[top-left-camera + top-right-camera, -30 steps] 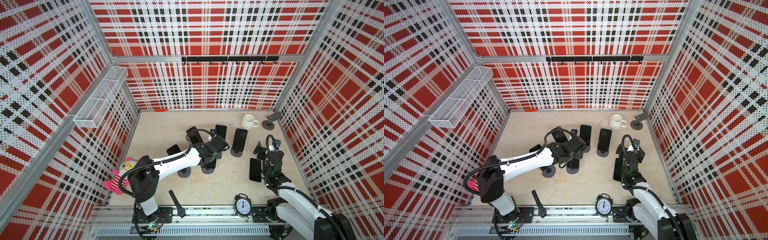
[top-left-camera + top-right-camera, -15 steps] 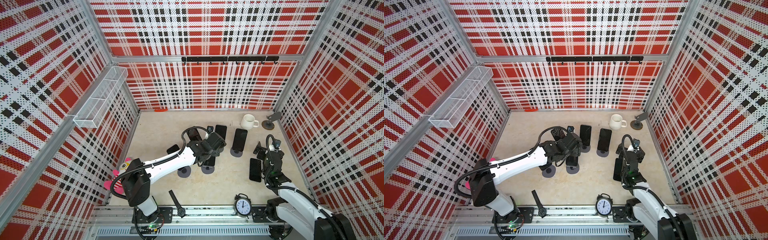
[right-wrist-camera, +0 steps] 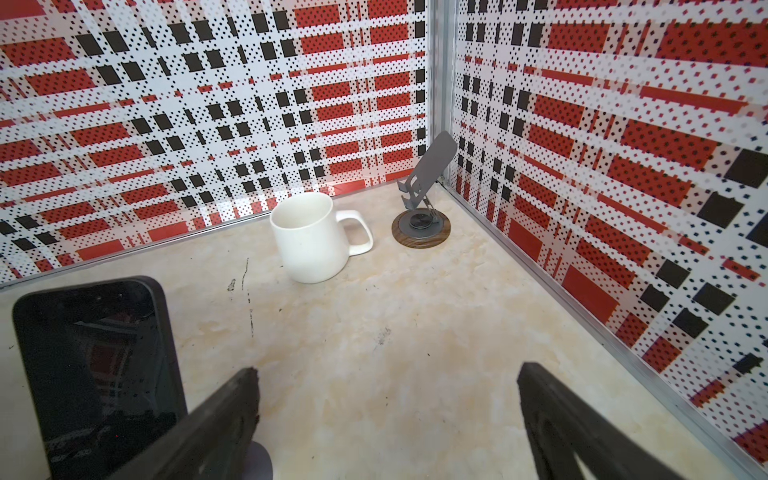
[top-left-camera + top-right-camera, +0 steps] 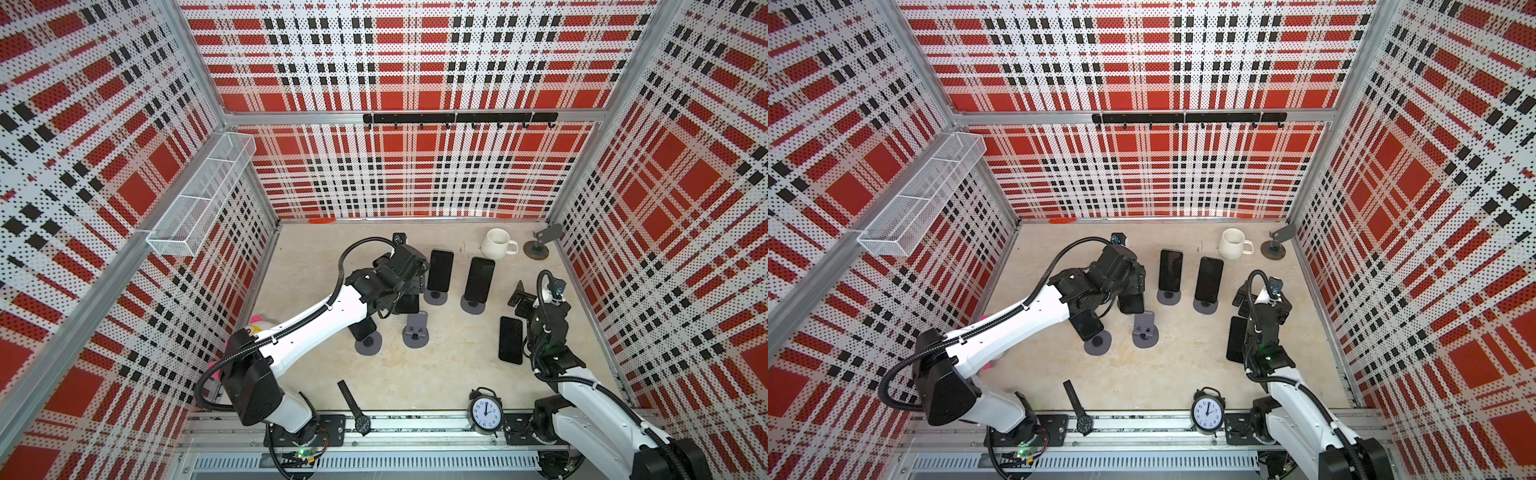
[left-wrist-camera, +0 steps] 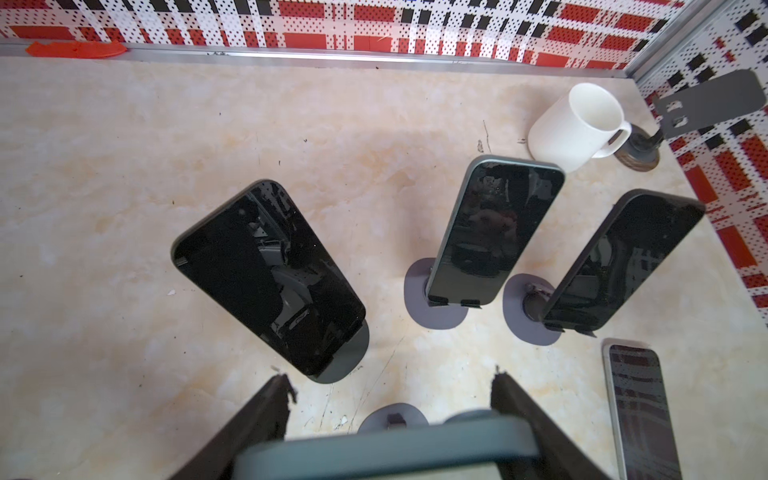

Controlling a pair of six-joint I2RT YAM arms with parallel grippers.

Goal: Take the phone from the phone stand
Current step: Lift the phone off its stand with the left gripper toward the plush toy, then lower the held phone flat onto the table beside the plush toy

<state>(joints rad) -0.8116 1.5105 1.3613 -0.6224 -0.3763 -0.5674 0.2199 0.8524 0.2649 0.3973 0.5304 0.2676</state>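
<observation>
Grey-green phone (image 5: 386, 453) clamped in left gripper (image 5: 392, 384).

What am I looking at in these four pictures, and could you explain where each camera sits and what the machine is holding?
You are seeing two white robot arms working on a table inside plaid walls. Two pictures come from one camera pair overhead and show the whole scene. The other two come from a camera on each arm's wrist, looking out past its gripper. The left gripper is shut on a phone, next to an empty grey stand. The right gripper is open and holds nothing. Also on the table are four more phones on stands, a phone lying flat, a white mug, another empty stand, an alarm clock and a wristwatch.
</observation>
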